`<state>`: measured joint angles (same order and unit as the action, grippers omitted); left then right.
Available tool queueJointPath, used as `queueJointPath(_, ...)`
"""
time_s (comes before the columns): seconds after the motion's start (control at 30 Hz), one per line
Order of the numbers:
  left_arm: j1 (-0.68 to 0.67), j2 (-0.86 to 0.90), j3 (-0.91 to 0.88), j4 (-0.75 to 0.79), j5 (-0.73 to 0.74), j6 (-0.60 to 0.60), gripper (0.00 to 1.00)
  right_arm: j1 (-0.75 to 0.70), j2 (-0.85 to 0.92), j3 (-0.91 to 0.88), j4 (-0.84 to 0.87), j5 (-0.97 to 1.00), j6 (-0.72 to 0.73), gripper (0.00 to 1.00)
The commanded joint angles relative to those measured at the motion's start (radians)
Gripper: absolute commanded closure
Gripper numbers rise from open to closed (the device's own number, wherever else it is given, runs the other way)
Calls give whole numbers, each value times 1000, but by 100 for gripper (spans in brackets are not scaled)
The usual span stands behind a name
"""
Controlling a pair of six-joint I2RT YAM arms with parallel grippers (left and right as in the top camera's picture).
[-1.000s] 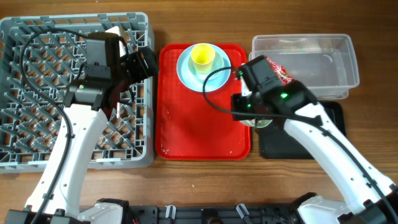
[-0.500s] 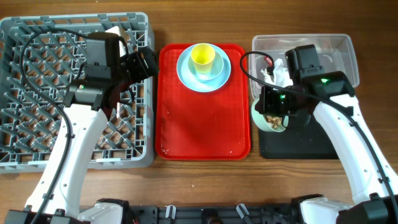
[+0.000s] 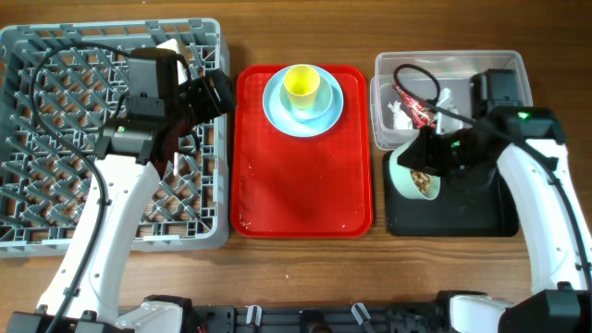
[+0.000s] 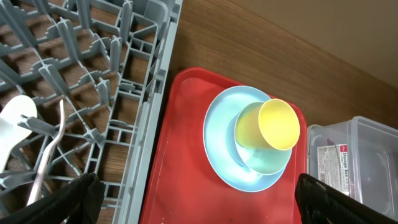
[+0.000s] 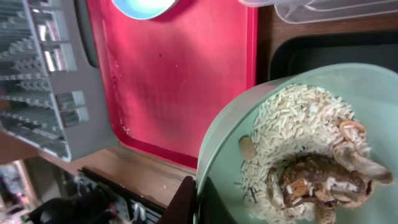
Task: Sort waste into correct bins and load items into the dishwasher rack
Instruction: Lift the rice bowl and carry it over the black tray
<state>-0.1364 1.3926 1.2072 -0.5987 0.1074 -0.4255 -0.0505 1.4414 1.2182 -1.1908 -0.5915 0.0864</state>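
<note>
Overhead, our right claw [image 3: 437, 155] pinches the pale mint round bowl [image 3: 398, 174] of rice above the shallow black rectangular tray [image 3: 472, 217]. We think tipping comes next. Our left claw [image 3: 220, 92] is spread wide.

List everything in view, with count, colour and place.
dishwasher rack: 1, grey, table left
spoon: 1, white, in rack
utensil handle: 1, pale, beside spoon, type unclear
red tray: 1, centre
plate: 1, pale blue, far end of red tray
empty bowl: 1, mint, on plate
cup: 1, yellow, in that bowl
clear tub: 1, far right
wrapper: 1, red, in tub
paper scrap: 1, white, in tub
black tray: 1, near right
food bowl: 1, mint, over black tray
rice: whitish, in food bowl
left gripper: open, at rack edge
right gripper: shut on food bowl rim
</note>
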Motion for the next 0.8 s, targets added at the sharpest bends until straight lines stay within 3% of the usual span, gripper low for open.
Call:
queueJointPath(0.0,1,-11,-3,4,15,-9,0,-69,-22,17,-8,-95,-113,96)
queueJointPath(0.27,1,-11,-3,4,15,-9,0,-243,-21,-105,-25,-317,-301,96)
queueJointPath(0.53,1,-11,-3,4,15,-9,0,-320,-21,-203,27,-325,-398,96)
queueJointPath(0.77,1,-11,-3,4,15,-9,0,-356,-21,-219,29,-335,-399,96)
